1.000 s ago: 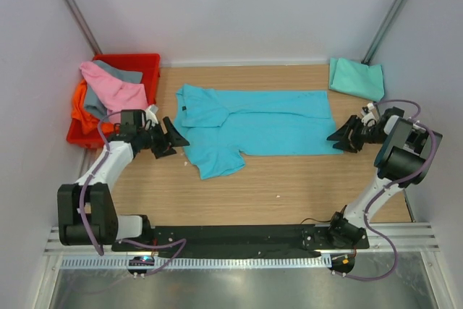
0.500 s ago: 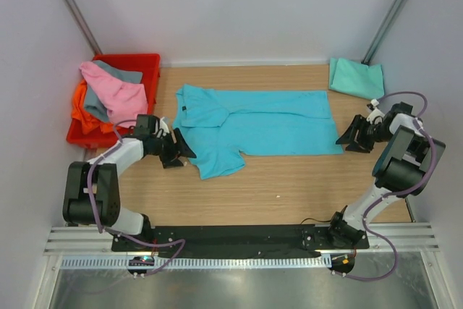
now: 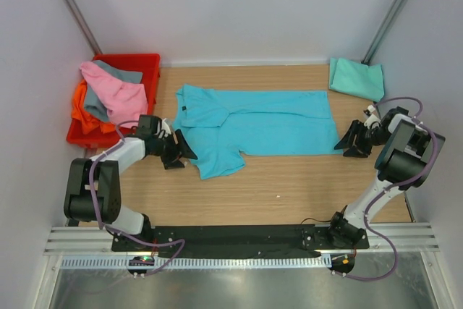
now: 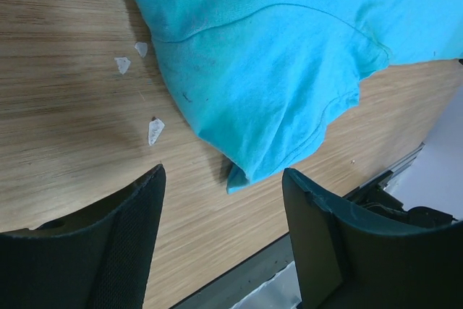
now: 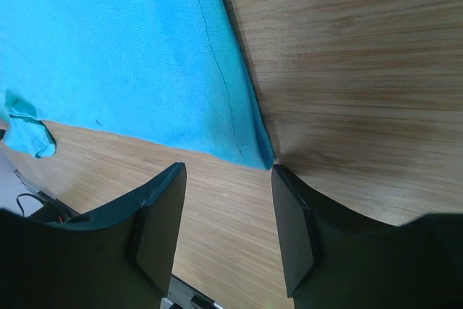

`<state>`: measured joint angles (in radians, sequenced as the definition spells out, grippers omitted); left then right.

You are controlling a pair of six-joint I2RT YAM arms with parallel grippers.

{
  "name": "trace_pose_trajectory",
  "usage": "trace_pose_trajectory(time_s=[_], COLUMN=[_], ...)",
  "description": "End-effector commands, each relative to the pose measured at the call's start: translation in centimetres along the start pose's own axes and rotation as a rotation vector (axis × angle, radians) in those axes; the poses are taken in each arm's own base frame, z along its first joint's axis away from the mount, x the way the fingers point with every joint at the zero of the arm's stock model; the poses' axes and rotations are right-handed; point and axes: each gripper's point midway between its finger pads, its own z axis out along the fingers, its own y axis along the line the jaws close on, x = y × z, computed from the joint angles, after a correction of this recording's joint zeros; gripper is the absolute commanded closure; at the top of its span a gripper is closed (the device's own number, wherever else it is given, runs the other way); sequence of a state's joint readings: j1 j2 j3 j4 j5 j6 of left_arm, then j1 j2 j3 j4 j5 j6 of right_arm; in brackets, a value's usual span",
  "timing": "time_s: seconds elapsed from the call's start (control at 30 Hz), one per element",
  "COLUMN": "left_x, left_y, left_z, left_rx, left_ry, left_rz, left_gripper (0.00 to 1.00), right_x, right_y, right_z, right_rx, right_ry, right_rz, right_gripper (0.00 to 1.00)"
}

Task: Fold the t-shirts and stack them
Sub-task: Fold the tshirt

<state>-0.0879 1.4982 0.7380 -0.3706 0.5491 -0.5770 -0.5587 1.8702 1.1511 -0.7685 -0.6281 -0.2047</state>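
A bright turquoise t-shirt [image 3: 253, 124] lies spread on the wooden table, partly folded lengthwise, one sleeve [image 3: 217, 161] pointing toward me. My left gripper [image 3: 181, 151] is open and empty, low at the shirt's left edge; its wrist view shows the sleeve corner [image 4: 242, 175] just ahead of the jaws. My right gripper [image 3: 349, 141] is open and empty at the shirt's right hem; its wrist view shows the hem corner [image 5: 262, 155] between the fingertips. A folded mint-teal shirt [image 3: 356, 77] lies at the back right. Pink [image 3: 112, 92], grey [image 3: 119, 72] and orange [image 3: 81, 103] shirts are piled in the crate.
A red plastic crate [image 3: 141, 63] stands at the back left. Small white flecks [image 4: 154, 130] lie on the wood near the left gripper. White walls enclose the table; a black rail [image 3: 239, 236] runs along the near edge.
The left gripper has moved right and closer to the shirt's sleeve. The right gripper drew back right, then returned a little toward the hem corner. The shirt has not moved.
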Motion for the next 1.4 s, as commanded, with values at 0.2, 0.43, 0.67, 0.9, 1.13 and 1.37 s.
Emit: trace_pose_trajectory(time_s=[0.2, 0.43, 0.67, 0.9, 1.13, 1.37], left_x=[-1.1, -0.4, 0.9, 1.7, 2.9, 4.2], left_y=[-1.6, -0.5, -1.0, -1.6, -1.3, -1.1], left_z=[-0.7, 0.0, 1.2, 1.6, 1.8, 2.8], left_rx=[0.048, 0.017, 0.002, 0.008, -0.021, -0.035], left_ry=[-0.056, -0.029, 0.027, 0.054, 0.064, 0.109], left_rz=[0.034, 0.006, 0.048, 0.076, 0.112, 0.133], left_gripper=[0.34, 0.41, 0.43, 0.44, 0.47, 0.51], right_x=[-0.4, -0.5, -0.8, -0.8, -0.9, -0.9], right_y=[-1.1, -1.2, -0.6, -0.5, -0.5, -0.4], right_z=[1.6, 1.3, 0.4, 0.5, 0.7, 0.8], right_rx=[-0.013, -0.001, 0.009, -0.002, -0.013, -0.019], right_ry=[0.016, 0.011, -0.019, -0.012, -0.011, -0.010], right_rz=[0.030, 0.023, -0.001, 0.003, 0.006, 0.006], right_gripper=[0.53, 0.77, 0.89, 0.89, 0.89, 0.89])
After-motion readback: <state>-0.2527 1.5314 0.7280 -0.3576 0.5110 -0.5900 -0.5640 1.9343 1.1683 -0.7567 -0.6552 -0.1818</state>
